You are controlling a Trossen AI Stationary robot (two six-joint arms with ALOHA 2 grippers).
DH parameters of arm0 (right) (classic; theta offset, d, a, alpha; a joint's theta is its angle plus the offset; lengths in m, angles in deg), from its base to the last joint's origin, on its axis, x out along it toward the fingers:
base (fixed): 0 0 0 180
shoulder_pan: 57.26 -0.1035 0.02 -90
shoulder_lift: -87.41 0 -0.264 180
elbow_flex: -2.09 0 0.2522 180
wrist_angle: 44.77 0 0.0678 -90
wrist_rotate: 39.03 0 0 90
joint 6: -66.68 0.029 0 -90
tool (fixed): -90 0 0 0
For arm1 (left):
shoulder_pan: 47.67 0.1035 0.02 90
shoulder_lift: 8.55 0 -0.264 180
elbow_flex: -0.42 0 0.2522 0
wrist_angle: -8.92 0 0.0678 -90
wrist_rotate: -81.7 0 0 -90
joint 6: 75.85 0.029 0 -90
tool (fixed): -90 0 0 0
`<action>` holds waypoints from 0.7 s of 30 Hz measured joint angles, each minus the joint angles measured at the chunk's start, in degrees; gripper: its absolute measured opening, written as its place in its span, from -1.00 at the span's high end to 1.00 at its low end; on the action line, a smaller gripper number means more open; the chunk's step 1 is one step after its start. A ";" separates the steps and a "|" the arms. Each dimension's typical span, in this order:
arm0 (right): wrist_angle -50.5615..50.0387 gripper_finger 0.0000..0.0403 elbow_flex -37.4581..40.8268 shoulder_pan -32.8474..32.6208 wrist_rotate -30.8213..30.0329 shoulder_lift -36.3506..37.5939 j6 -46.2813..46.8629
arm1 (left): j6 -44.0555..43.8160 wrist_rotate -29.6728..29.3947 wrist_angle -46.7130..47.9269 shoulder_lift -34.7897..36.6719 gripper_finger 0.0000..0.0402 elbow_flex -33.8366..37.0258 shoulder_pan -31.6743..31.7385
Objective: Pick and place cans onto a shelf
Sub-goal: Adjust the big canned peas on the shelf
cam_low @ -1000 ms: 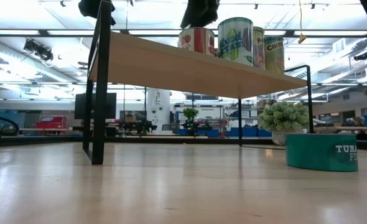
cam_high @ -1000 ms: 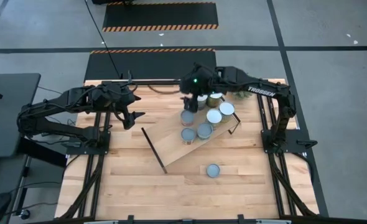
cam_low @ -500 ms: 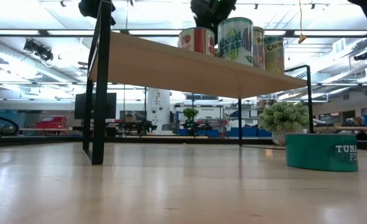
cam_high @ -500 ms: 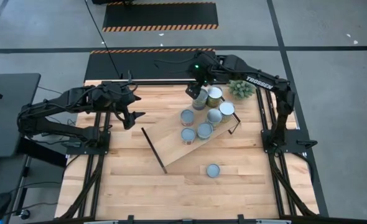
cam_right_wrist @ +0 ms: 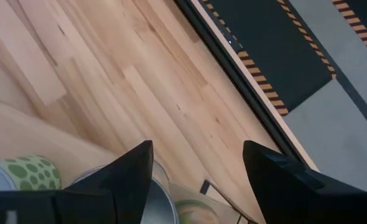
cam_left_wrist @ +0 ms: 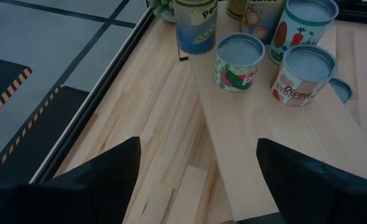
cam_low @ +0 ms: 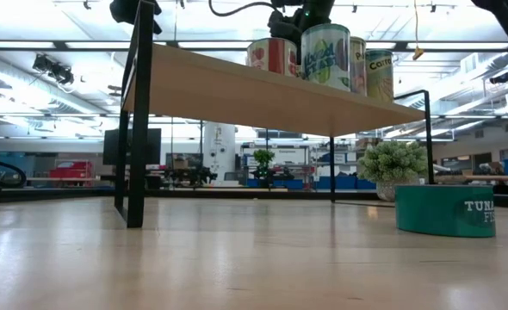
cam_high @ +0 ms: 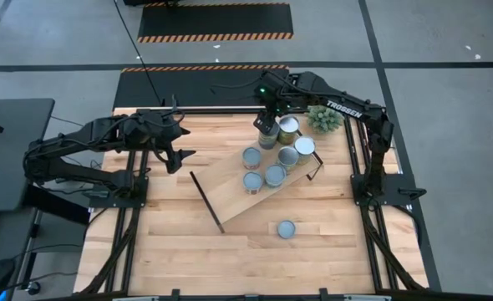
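Right gripper [cam_high: 267, 125] hangs over the far end of the shelf [cam_high: 230, 191], fingers [cam_right_wrist: 124, 177] part open, holding nothing. Directly under it in the right wrist view: rim of a silver-topped can [cam_right_wrist: 151, 198], and a green-spotted can [cam_right_wrist: 18, 171] just beside that. From above, the gripper sits over the can at the far corner of the cluster [cam_high: 269, 137], partly hiding it.

Just beside the gripper: gold-topped can [cam_high: 289, 127]; white-topped can [cam_high: 304, 147] a bit further along the shelf's railed end. Near side of the gripper: four grey/bluish-topped cans [cam_high: 252, 158] [cam_high: 287, 157] [cam_high: 275, 175] [cam_high: 252, 181] packed close on the plank. Labels are colourful, vegetable prints [cam_left_wrist: 239, 62], red-label one [cam_left_wrist: 303, 74].

Shelf is a light-wood plank, lying diagonal on the table [cam_high: 171, 251], thin black rail [cam_high: 206, 201] at the end far from the gripper.

One flat teal tuna can [cam_high: 287, 229] alone on the tabletop, well apart from the gripper, off the shelf. Green plant [cam_high: 323, 119] near the gripper at the table's back edge.

Left gripper [cam_high: 178, 152] waits well apart, above the table beyond the shelf's other end, fingers [cam_left_wrist: 102, 171] open, empty.
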 joint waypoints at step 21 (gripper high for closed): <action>-1.90 -0.27 -0.04 -1.90 0.00 0.07 -3.48 | -0.02 0.00 -0.01 0.00 -0.62 0.00 0.00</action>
